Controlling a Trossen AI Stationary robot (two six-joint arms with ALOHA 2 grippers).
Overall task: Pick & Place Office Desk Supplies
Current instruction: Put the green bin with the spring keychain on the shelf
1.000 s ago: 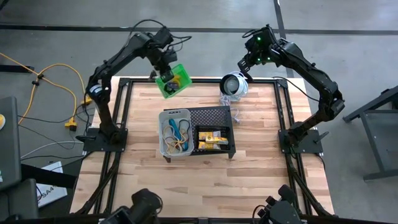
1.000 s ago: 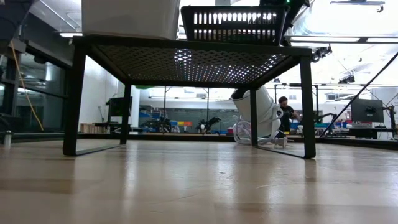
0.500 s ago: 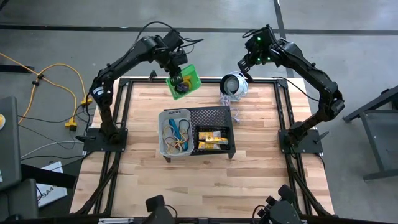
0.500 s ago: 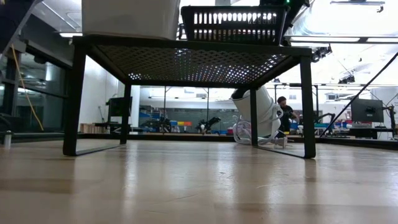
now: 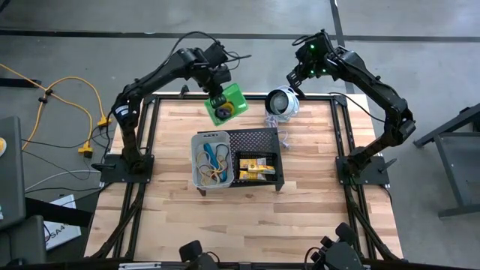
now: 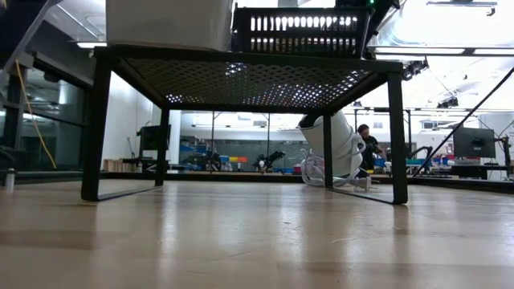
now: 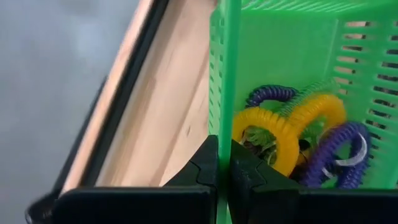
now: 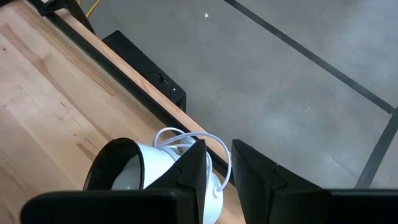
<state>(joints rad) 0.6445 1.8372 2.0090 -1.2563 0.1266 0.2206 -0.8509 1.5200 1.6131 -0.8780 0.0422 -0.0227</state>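
Two arms up, only one busy. Left gripper [image 5: 218, 96] is clamped tight on the wall of the green bin [image 5: 227, 104], holding it in the air, tilted, over the far edge of the table [image 5: 315, 202], just beyond the black perforated stand [image 5: 259, 139]. In the left wrist view the fingers [image 7: 205, 168] pinch the bin's slatted wall [image 7: 225, 93] with no gap at all, and inside sit coiled loops: yellow [image 7: 273, 130], purple [image 7: 339, 152], a bit of green.

Right gripper [image 5: 297, 73] hangs at the far right corner, above the round white device [image 5: 283, 102] w/ its cable. Its fingers [image 8: 193, 165] stand a little apart and hold nothing; the device [image 8: 134, 168] lies below them, not gripped.

On the stand: clear bin [image 5: 211, 159] w/ blue, tan and orange bands in it, and next to it the black bin [image 5: 257, 166] w/ yellow tubes. Low view shows both bins' sides, the clear bin [image 6: 169, 22] and the black bin [image 6: 301, 30], up on the stand [image 6: 241, 76], nothing under it.

Step in hand, as I read it: carrying the green bin toward the stand, prob. to set it beside the other two or tip its loops out. Can't tell which. Next move needs the bin levelled, else the loops spill, then lowered onto a free patch of the stand's far side w/o knocking the clear bin. Room there looks tight. Release only once it sits flat.
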